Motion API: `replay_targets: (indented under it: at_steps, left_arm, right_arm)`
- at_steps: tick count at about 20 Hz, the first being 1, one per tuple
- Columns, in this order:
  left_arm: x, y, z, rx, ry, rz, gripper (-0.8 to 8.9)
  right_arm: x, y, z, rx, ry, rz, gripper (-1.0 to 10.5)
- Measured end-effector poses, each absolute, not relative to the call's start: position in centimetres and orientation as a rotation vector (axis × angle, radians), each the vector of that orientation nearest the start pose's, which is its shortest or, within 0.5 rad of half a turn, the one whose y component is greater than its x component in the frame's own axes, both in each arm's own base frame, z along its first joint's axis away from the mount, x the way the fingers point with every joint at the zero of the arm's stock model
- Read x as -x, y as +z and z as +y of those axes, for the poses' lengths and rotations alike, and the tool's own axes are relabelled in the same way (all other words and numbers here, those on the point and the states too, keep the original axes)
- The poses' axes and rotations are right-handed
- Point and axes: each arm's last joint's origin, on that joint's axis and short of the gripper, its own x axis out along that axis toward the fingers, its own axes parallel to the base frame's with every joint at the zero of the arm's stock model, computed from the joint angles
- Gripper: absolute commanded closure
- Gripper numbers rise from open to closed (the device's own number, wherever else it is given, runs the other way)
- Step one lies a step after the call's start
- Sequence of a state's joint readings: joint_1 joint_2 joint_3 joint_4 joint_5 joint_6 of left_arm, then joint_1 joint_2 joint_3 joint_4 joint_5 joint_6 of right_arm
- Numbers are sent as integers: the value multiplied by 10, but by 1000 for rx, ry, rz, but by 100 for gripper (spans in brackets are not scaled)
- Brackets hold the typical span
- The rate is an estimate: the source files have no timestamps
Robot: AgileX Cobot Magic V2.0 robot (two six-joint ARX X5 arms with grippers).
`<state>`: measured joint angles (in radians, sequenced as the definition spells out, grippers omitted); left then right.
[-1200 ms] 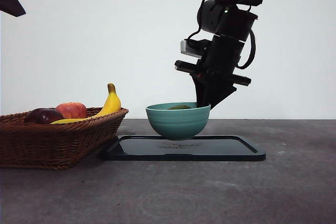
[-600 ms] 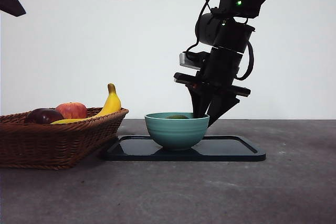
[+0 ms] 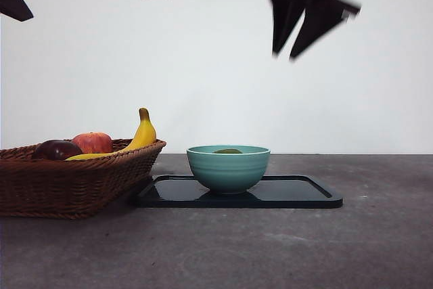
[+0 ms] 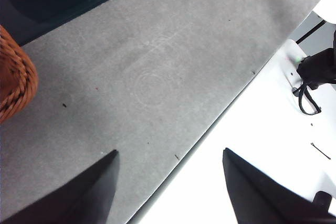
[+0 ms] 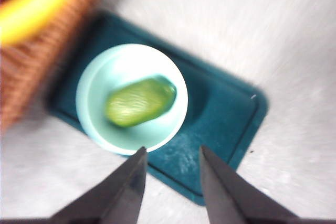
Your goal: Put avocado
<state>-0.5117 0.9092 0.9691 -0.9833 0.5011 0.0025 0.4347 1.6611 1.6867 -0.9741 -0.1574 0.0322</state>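
Right wrist view: avocado [image 5: 139, 102] inside bowl [image 5: 94, 82].

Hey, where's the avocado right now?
The avocado lies inside the teal bowl, which stands on the dark tray beside the wicker basket. The right pincer hangs open high above it, holding nothing.

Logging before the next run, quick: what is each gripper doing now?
Left gripper: open, empty.
Right gripper: open, empty, high above the avocado.
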Motion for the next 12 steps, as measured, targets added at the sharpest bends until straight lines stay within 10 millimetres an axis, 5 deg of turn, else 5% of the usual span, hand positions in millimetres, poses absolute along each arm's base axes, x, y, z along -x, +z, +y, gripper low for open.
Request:
replay_targets:
  at_steps: [5,9,12]
  left_arm:
    - [-128,312,-88,-7,-939,960,503]
    - [-128,312,-88,-7,-939,959,503]
    - [-129,312,-88,-7,-940,953,503]
  right_arm:
    - [-236,417,128,97,595,779,783]
    - [-181,413,120,120,679,727,783]
    - [-144,390,112,135,755,677,783]
